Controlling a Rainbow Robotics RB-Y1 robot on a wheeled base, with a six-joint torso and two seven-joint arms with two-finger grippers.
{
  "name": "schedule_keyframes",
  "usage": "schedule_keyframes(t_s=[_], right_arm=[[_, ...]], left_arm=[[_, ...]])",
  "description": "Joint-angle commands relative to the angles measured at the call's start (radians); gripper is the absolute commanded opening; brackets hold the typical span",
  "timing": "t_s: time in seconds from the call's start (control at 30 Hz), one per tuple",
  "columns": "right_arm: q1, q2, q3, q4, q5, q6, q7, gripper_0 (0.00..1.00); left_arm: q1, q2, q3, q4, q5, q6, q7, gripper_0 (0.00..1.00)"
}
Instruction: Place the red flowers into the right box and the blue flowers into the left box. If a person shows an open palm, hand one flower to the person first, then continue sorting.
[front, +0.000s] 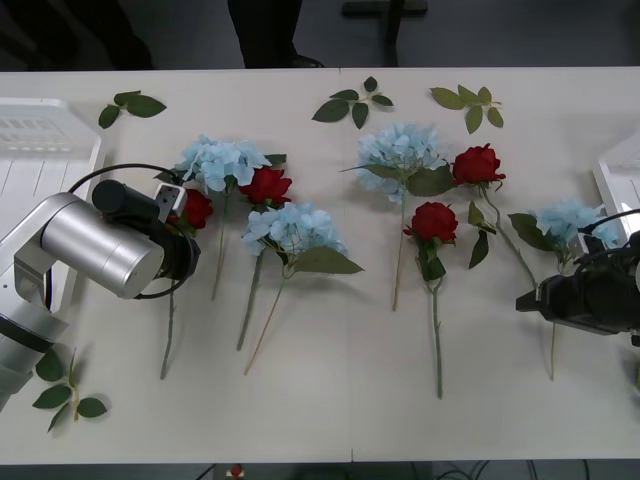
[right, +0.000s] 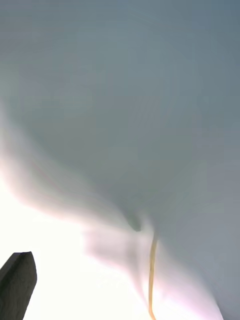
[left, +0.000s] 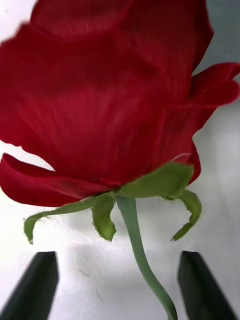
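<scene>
The left end effector (front: 180, 222) sits low over the table (front: 330, 400), right at the head of the leftmost red rose (front: 196, 208). In its wrist view the two dark fingers (left: 32, 285) stand spread apart on either side of that rose's green stem (left: 142, 260), just below the bloom, not touching it. So it is open and has hold of nothing.

That rose lies just beside a pale-blue hydrangea (front: 220, 160), with a second red rose (front: 266, 186) touching the hydrangea's other side. Another hydrangea (front: 293, 228) lies just below the second rose. Further from the left end effector are a third hydrangea (front: 400, 155) and two more red roses (front: 477, 165) (front: 434, 221). The fourth hydrangea (front: 565, 220) lies next to the right end effector (front: 530, 300), which hangs over that flower's stem; it is open.

The left box (front: 40, 150) is at the table's edge beyond the left arm, and a corner of the right box (front: 618, 175) shows behind the right arm. Loose leaf sprigs (front: 355, 103) lie along the far side of the table.
</scene>
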Motion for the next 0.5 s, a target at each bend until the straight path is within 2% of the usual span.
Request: schedule_keyframes(t_s=[0.03,0.07,0.23,0.27,0.33,0.43,0.5], right_arm=[[-0.027,-0.008,0.002,0.019,0.015,-0.035,0.031,1.0],[-0.027,-0.008,0.005,0.027,0.016,-0.049,0.034,1.0],[-0.029,-0.008,0.005,0.037,0.015,-0.066,0.04,1.0],[-0.029,-0.008,0.005,0.037,0.015,-0.066,0.042,0.57],[-0.027,-0.006,0.005,0.037,0.018,-0.066,0.045,0.25],[-0.027,-0.008,0.005,0.041,0.022,-0.066,0.053,0.0],[-0.027,-0.008,0.005,0.044,0.024,-0.067,0.057,0.0]], left_arm=[[-0.021,-0.024,0.011,-0.001,-0.023,-0.005,-0.017,0.04],[-0.02,-0.025,0.011,-0.001,-0.028,-0.005,-0.015,0.0],[-0.02,-0.03,0.012,-0.002,-0.028,-0.005,-0.007,0.0],[-0.02,-0.03,0.017,-0.007,-0.025,-0.004,-0.006,0.0],[-0.02,-0.025,0.028,-0.022,-0.009,-0.004,-0.006,0.0],[-0.018,-0.002,0.048,-0.065,0.055,-0.004,-0.006,0.0],[-0.015,0.019,0.065,-0.104,0.096,0.007,-0.006,0.0]])
